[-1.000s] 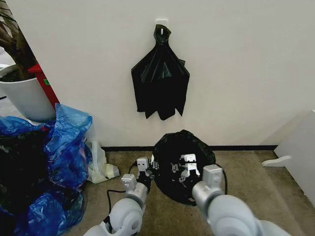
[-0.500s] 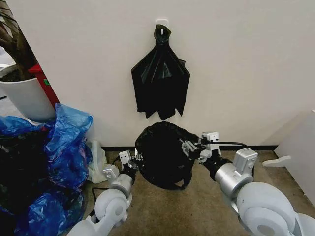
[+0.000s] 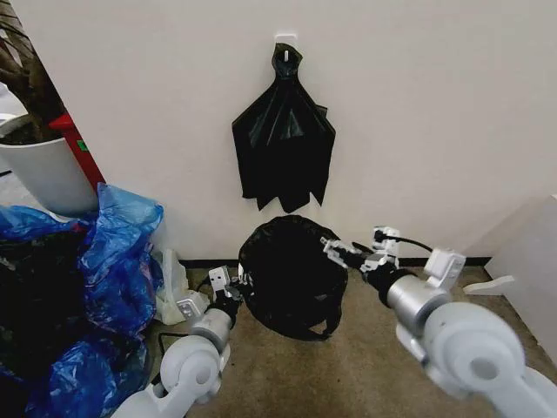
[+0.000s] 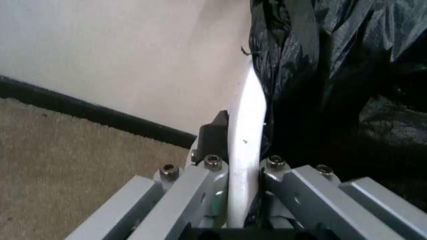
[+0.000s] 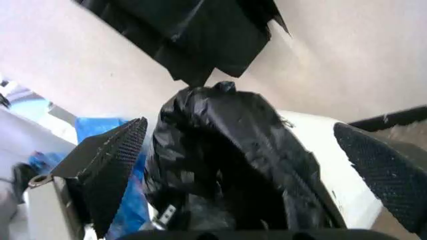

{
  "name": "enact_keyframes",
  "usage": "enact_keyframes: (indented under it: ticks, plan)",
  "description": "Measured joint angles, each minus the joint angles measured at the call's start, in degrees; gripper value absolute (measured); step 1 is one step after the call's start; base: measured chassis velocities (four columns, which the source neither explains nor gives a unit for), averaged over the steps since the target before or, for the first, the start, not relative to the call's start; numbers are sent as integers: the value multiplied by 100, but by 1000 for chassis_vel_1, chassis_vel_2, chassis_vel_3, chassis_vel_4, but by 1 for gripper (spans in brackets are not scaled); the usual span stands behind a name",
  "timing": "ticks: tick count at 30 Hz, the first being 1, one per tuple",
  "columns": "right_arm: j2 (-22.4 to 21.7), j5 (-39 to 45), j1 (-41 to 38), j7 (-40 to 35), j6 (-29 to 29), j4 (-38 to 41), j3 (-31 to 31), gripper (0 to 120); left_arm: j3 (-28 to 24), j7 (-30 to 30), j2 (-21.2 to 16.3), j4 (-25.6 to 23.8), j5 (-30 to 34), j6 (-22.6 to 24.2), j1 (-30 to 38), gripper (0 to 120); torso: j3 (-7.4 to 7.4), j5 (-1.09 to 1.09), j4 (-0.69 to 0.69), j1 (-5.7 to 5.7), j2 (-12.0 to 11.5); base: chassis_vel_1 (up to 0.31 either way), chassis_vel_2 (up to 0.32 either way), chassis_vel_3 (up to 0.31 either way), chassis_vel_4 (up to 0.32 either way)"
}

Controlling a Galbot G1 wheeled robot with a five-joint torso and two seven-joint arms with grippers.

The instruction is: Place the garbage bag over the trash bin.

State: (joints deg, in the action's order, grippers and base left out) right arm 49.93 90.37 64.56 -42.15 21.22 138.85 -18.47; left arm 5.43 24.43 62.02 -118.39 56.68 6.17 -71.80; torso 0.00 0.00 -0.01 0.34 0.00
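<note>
The glossy black garbage bag [image 3: 290, 274] covers the trash bin at the foot of the wall, sagging into its open mouth. In the wrist views the bin's cream-white rim [image 4: 245, 125] and wall [image 5: 337, 172] show beside the black plastic [image 5: 220, 150]. My left gripper [image 3: 233, 286] sits at the bag's left edge, its jaws shut [image 4: 237, 145] across the bin's rim. Just off the bag's upper right edge, my right gripper [image 3: 355, 248] hangs open. Its dark pads [image 5: 110, 170] stand wide apart with the bag between them, untouched.
A fan-shaped bunch of black bags [image 3: 283, 157] hangs from a wall hook above the bin. Blue plastic bags [image 3: 113, 261] pile up at the left below a white plant pot [image 3: 48, 170]. A white bottle [image 3: 178, 296] lies nearby, white furniture [image 3: 522, 261] at the right.
The bagged bin has shifted left and up toward the wall. My right gripper has let go of the bag's edge, opened and drawn a little to the right.
</note>
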Motion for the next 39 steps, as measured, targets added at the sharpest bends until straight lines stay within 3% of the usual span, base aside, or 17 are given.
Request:
enact_keyframes:
  ticks: [9, 15, 23, 39]
  plan:
    - [77, 527, 19, 123, -4, -275, -310, 95, 0, 14, -6, -25, 28, 0, 12, 1, 0, 0, -1, 0, 0, 0, 0, 0, 0]
    - [152, 551, 22, 205, -2, -341, -208, 73, -8, 24, -7, -29, 35, 1, 25, 1, 0, 0, 0, 0, 0, 0, 0, 0, 0]
    - [247, 515, 34, 325, -7, -435, -167, 63, -10, 29, -17, -44, 63, 1, 30, 1, 0, 0, 0, 0, 0, 0, 0, 0, 0]
    - [270, 435, 38, 321, -114, -415, -122, 7, -5, 42, -9, -74, 90, -1, 39, 1, 0, 0, -1, 0, 0, 0, 0, 0, 0]
